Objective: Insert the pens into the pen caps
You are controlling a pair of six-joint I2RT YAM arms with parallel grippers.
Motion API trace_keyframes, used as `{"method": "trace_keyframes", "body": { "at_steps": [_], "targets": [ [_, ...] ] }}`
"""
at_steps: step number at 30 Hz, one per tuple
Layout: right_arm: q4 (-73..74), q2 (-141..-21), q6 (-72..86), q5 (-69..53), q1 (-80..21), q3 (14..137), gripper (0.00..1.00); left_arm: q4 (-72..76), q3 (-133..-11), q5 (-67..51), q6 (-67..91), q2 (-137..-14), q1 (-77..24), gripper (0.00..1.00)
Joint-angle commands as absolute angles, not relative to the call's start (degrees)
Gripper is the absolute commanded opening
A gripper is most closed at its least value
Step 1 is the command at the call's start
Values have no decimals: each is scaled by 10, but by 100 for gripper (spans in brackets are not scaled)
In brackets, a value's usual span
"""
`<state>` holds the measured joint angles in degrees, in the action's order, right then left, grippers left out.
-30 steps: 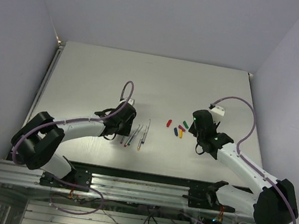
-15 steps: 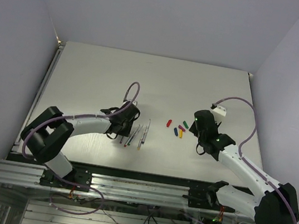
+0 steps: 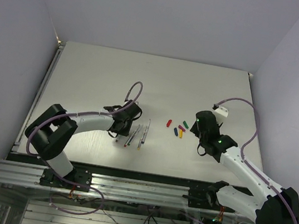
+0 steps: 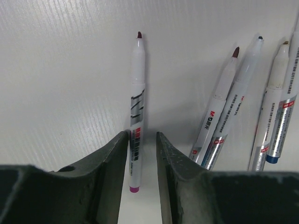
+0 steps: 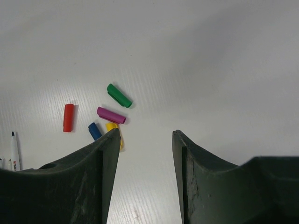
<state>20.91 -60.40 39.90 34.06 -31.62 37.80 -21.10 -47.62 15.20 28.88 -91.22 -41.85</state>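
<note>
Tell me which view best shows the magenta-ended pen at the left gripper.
Left wrist: the magenta-ended pen lies in full length, rear end inside the open left gripper. Top external shows it tiny, largely hidden by that gripper. Right wrist catches only unidentifiable pen tips.

Pens (image 4: pixel 137 93): five. Caps (image 5: pixel 111 115): five. Robot arms (image 3: pixel 86 119): two.

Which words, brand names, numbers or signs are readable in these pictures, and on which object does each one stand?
"M&G", followed by two Chinese characters: on the barrel of the red-tipped pen, left wrist view.
Print on the magenta-ended pen, lying between the fingers of the left gripper: too blurred to read.
Print on the other pens: too small to read.
The pen caps: no text visible.
</note>
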Motion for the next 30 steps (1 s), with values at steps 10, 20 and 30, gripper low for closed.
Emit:
{"method": "trace_keyframes", "body": {
  "at_steps": [10,20,30],
  "targets": [
    [224,-591,405,354,-319,374,49,-312,-483,125,279,-994,-423,38],
    [235,-594,406,357,-319,379,49,-306,-457,90,276,-993,-423,7],
    [221,-644,386,321,-319,390,30,-292,-475,137,278,-921,-423,7]
  ]
}}
